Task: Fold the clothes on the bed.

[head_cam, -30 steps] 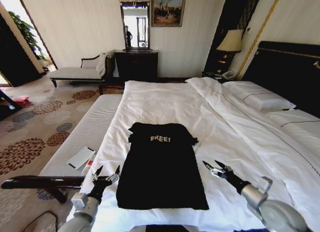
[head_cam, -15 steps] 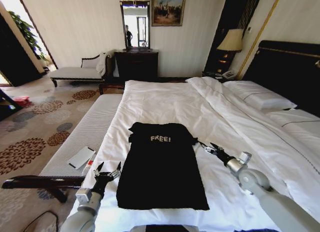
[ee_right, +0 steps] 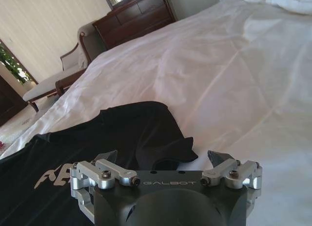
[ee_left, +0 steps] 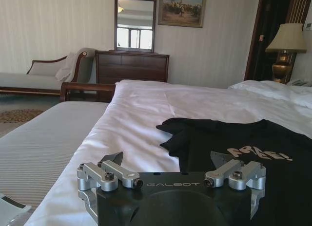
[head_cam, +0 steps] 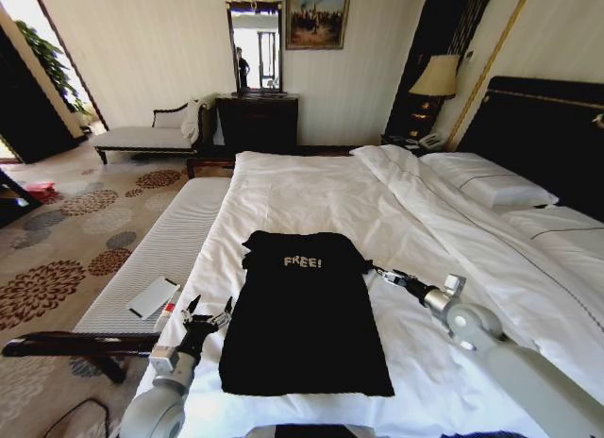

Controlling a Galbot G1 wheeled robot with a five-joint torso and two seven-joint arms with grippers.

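A: Where's the black top sitting?

B: Spread flat on the white duvet of the bed, near the foot edge, lettered chest toward the far side, hem closest to the robot. Nothing is folded yet.

A: And the two hands, relative to the top?

B: The left hand hovers just off the top's left edge, about level with the lower body of the garment, over bare duvet. Its fingers are spread wide and hold nothing. The right hand is at the top's right shoulder, right by the armhole, fingers also parted and empty. From the right wrist view the shoulder fabric lies directly ahead of the open fingers.

A: What could spoil it from here?

B: My worry is the duvet. It's soft and white under a thin garment, so a pinch that goes too deep could likely gather bedding along with the top and drag both. The hands also sit at different heights along the garment, one at the shoulder and one lower, so lifting together may skew the fold. And the left hand is beside the fabric, not over it; closing there would probably catch only sheet.
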